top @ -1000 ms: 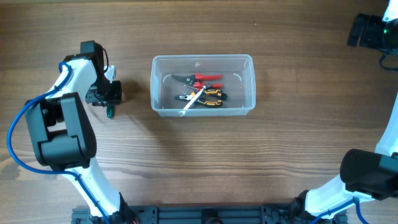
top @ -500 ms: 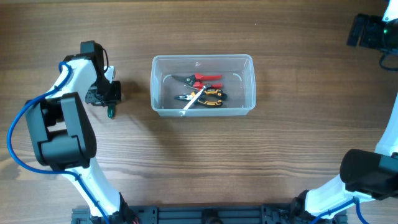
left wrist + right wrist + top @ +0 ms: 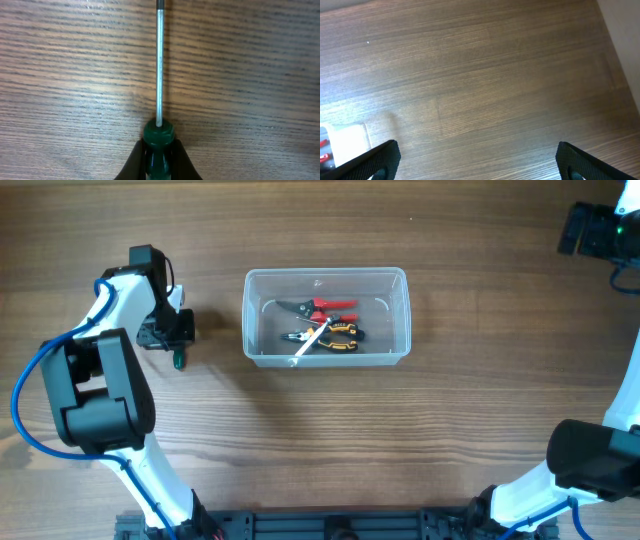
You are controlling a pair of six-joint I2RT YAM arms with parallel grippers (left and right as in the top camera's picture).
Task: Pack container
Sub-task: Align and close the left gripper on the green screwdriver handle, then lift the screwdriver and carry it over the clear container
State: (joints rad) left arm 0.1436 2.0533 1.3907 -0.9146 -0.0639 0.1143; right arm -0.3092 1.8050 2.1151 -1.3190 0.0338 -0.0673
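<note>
fingers [image 3: 134, 161] of the left gripper [image 3: 159, 152] were closed on the green handle of a screwdriver [image 3: 159, 75], its bare metal shaft running straight out from the jaws over the wooden table [image 3: 400, 440]; whether the tip was lifted or lying on the wood could not be told from the wrist view. from overhead the left gripper [image 3: 172, 330] sat just left of the container [image 3: 326, 273], apart from its wall. the container stood mid-table and already held red-handled pliers [image 3: 332, 305], yellow-and-black pliers [image 3: 338, 336] and a white stick-like piece [image 3: 308, 346]. the right gripper [image 3: 477, 165] was spread wide and empty at the far right corner, well apart from everything. compared with the views from a second and half a second before, nothing had shifted: arm, tool and tub all lay the same. this read as a settled grasp, with the carry to the container not yet begun.
</note>
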